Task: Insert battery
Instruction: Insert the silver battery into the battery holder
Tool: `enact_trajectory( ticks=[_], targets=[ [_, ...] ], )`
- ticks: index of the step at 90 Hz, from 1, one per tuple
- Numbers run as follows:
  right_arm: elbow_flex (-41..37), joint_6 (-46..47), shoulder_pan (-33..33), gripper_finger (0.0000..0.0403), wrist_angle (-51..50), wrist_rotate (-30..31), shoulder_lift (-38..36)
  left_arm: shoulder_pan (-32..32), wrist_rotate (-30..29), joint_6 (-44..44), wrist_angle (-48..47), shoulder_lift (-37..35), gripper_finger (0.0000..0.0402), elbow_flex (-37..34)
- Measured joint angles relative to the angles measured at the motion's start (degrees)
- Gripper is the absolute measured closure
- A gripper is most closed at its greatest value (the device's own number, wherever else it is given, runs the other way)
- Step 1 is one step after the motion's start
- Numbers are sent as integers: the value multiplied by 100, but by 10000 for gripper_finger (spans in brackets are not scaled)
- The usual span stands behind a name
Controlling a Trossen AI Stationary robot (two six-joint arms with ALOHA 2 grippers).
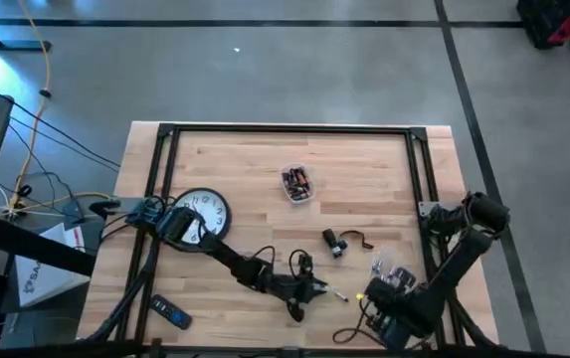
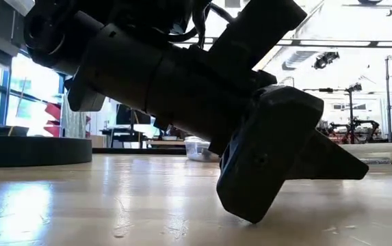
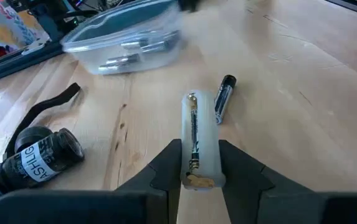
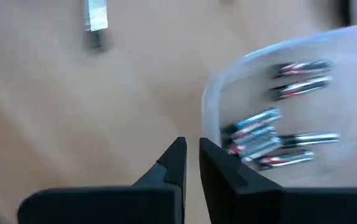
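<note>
Wooden table (image 1: 364, 199): left claw (image 3: 198, 163) clamping white battery holder (image 3: 198, 140) (right claw (image 4: 192, 160) nearly closed, empty).

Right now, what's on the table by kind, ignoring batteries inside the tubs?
White round wall clock: 1
Clear plastic battery tubs: 2
Black flashlight: 1
Black remote control: 1
Loose black battery: 1
White battery holder in left gripper: 1
Small pale item, unclear: 1
Total: 8

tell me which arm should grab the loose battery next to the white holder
Right, probably. The left tool is shut on the white battery holder, so it is busy steadying it. The right tool holds nothing and is free to fetch the loose battery lying beside the holder.
</note>
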Motion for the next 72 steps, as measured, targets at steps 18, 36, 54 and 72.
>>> enact_trajectory(
  ticks=[18,36,54,72],
  targets=[
    [-2,-34,-39,391,-211,174,2,-2,-2,-19,-7,0,330,-2],
    [-2,285,454,389,1000,2116,77,-20,-1,3,-13,0,330,-2],
    [-2,20,625,341,2232,2704,748,-22,33,-43,-101,0,330,0],
    [-2,200,673,264,2712,3266,1445,-34,39,-132,-131,-6,330,0]
  ],
)
